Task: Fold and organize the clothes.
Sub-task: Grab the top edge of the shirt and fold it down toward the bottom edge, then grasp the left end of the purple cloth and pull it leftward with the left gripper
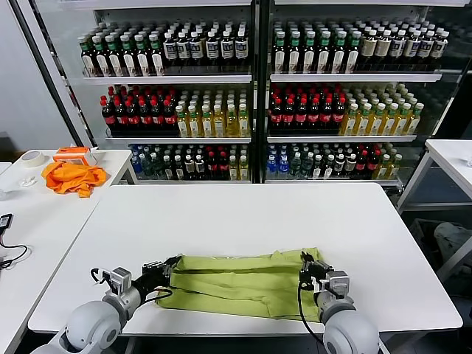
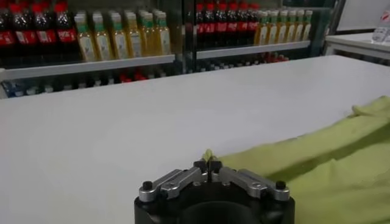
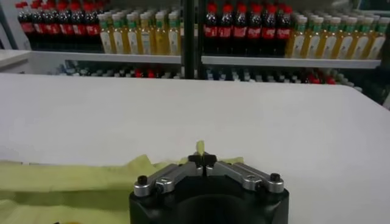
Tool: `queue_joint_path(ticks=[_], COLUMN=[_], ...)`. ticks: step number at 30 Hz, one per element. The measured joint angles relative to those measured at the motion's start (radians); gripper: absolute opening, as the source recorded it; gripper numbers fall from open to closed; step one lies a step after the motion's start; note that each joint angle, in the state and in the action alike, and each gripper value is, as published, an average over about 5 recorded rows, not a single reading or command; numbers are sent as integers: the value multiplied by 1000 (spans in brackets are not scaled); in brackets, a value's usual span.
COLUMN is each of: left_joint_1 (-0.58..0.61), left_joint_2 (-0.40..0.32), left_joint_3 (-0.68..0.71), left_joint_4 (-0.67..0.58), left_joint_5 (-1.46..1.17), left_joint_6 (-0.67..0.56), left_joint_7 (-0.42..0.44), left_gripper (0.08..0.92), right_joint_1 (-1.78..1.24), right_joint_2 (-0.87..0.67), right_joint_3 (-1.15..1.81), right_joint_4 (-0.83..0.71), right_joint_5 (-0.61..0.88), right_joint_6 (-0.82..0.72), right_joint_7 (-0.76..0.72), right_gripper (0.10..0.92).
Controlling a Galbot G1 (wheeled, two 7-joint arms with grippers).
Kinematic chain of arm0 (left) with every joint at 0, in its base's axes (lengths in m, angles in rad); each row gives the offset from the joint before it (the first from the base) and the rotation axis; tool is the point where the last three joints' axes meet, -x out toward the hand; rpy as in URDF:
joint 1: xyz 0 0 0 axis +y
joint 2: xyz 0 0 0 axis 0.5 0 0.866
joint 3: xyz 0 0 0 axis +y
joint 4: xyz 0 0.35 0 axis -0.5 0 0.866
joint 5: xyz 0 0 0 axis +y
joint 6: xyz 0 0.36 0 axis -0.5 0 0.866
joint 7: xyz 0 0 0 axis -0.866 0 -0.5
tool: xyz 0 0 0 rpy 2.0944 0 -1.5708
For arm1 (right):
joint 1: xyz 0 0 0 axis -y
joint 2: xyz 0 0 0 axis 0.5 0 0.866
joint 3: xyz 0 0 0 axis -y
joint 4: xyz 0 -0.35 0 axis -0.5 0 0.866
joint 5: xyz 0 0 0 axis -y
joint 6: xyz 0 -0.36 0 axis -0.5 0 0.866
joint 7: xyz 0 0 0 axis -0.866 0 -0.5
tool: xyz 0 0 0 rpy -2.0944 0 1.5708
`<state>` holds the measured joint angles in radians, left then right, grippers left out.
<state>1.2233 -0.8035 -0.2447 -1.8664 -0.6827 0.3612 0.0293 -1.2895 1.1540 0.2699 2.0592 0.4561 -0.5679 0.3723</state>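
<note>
The light yellow-green T-shirt (image 1: 240, 282) lies folded into a wide band near the front edge of the white table (image 1: 243, 214). My left gripper (image 1: 172, 265) is shut on the shirt's left edge; a tuft of fabric pokes out between its closed jaws in the left wrist view (image 2: 208, 163), with the shirt (image 2: 323, 158) spreading away from it. My right gripper (image 1: 307, 263) is shut on the shirt's right edge; a bit of fabric also sticks up between its jaws in the right wrist view (image 3: 202, 158), where the shirt (image 3: 67, 182) lies alongside.
A bright orange cloth (image 1: 72, 177), a tape roll (image 1: 32, 158) and an orange box (image 1: 74, 153) lie on the side table at left. Shelves of bottles (image 1: 251, 96) stand behind the table. Another white table (image 1: 450, 158) stands at right.
</note>
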Motion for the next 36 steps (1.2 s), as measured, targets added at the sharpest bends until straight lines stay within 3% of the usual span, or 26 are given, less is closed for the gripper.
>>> queue_joint_path(ticks=[18,27,36], left_joint_1=[50,61,73], left_joint_2=[18,3,-26], left_joint_3=[-10,-34,-11], left_joint_4=[-52,-94,-119], left_joint_5=[9,25,-6], left_joint_6=[53,69,60], left_joint_7=[-6,-53,-228], left_gripper=[101,345,604], right_joint_1=[-75,-131,-175], right_joint_2=[-9,-21,-26], right_joint_3=[-4,22,65], right_joint_4=[22,77,129], right_joint_5=[-67,-103,-127], right_joint_6=[19,26,31], right_joint_7=[-29,-39,-41], right_gripper=[134,380,640])
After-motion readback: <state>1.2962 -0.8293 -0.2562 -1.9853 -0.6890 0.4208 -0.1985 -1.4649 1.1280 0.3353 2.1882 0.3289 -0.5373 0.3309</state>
